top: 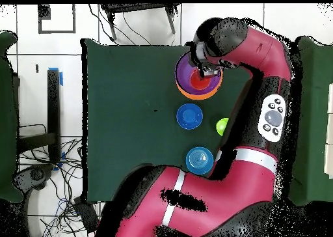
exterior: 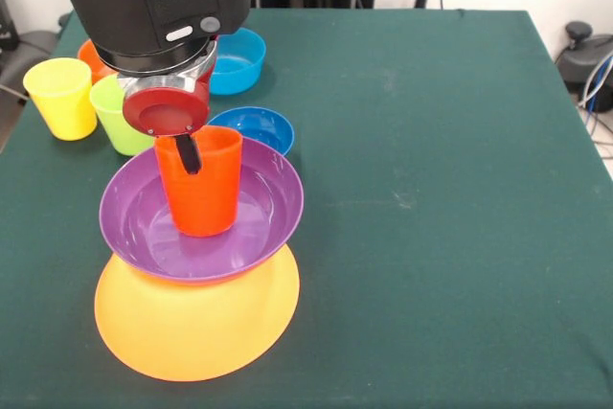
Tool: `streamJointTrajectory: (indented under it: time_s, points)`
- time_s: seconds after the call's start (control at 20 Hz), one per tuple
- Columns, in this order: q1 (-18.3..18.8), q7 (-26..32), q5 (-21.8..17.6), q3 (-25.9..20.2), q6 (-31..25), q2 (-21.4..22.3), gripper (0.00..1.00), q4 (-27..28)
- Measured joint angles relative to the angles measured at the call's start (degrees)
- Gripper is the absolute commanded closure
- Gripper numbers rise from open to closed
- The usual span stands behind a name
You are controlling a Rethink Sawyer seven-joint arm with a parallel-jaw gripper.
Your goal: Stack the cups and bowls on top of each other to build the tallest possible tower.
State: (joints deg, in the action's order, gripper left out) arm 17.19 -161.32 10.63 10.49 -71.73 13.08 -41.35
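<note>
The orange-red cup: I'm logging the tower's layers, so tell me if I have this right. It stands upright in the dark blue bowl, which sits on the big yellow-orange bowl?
Not quite. The front view shows the orange-red cup standing upright in the purple bowl, not the dark blue one. The dark blue bowl sits apart on the table behind the pile. The rest holds: the purple bowl sits on the yellow-orange bowl.

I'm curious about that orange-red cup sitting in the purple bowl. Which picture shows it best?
The front view: the orange-red cup stands upright in the purple bowl, with most of its side visible. From overhead it's only a red patch beside the arm.
</note>
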Motion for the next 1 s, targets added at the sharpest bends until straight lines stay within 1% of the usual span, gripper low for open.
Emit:
streamJointTrajectory:
  time_s: [0.45,0.65,0.9,1.0]
  points:
    - [0.04,0.0,0.0,0.0,0.11,-0.19,0.0,0.0]
    - [0.04,0.0,-0.01,0.0,1.38,-0.06,0.0,-0.02]
    - [0.04,0.0,-0.02,-0.01,2.68,0.92,0.0,-0.06]
    - [0.04,0.0,-0.02,0.0,2.79,2.08,0.0,-0.27]
